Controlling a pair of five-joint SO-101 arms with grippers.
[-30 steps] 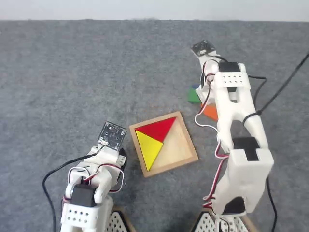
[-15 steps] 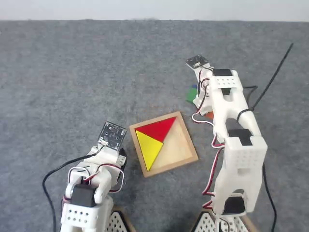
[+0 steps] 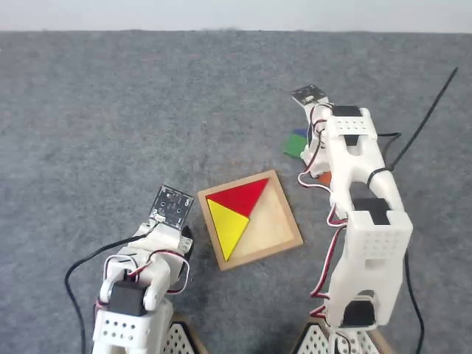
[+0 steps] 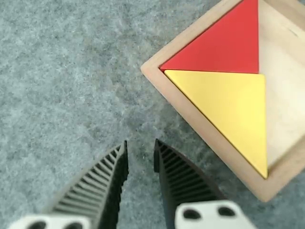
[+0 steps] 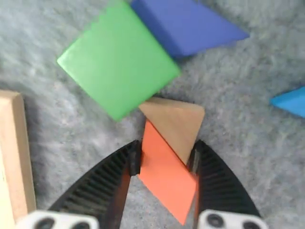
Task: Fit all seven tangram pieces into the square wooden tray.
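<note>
The square wooden tray (image 3: 289, 234) sits mid-table with a red triangle (image 3: 240, 197) and a yellow triangle (image 3: 227, 226) in it. My right gripper (image 5: 164, 157) is down at the loose pieces to the tray's right. Its jaws stand on either side of an orange parallelogram (image 5: 167, 176) and press its edges. A tan triangle (image 5: 174, 121) touches that piece, with a green square (image 5: 119, 59) and a blue triangle (image 5: 186, 24) beyond. My left gripper (image 4: 140, 148) hovers over carpet beside the tray corner (image 4: 152, 69), its fingers a narrow gap apart and holding nothing.
A light blue piece (image 5: 291, 101) lies off to one side of the cluster. The right arm (image 3: 346, 147) covers much of the pieces from above, though the green square (image 3: 296, 146) and an orange edge (image 3: 323, 177) still show. Grey carpet surrounds the tray.
The right arm's wrist drew back from the far side and came down over the pieces, hiding most of the orange one. The left arm and the tray have stayed put.
</note>
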